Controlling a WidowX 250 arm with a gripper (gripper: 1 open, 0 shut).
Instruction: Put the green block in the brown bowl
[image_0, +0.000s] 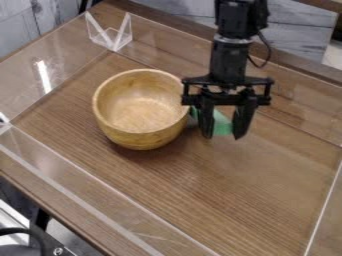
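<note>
Green block in my hand, still low, just right of the brown bowl.

My hand (223, 122) points steeply down with both dark fingers (243, 118) clamped on the green block (221, 121), one per side, so the bar lies lengthwise between them and won't swing. I judge it is off the counter (201, 200); it sits well below rim height beside the brown bowl (138, 107), pressing against the wall and pushing it left. Carrying too low to clear that thick rim. Block: plain bright green, flat-sided, hard-edged, easy to pinch. Bowl: round turned wood, visible grain, pale tan inside, wide mouth, empty. Counter: dark wood-grain with a glossy clear sheet on top; the clear plastic stand (110, 30) near the far left corner is well out of the way.
</note>
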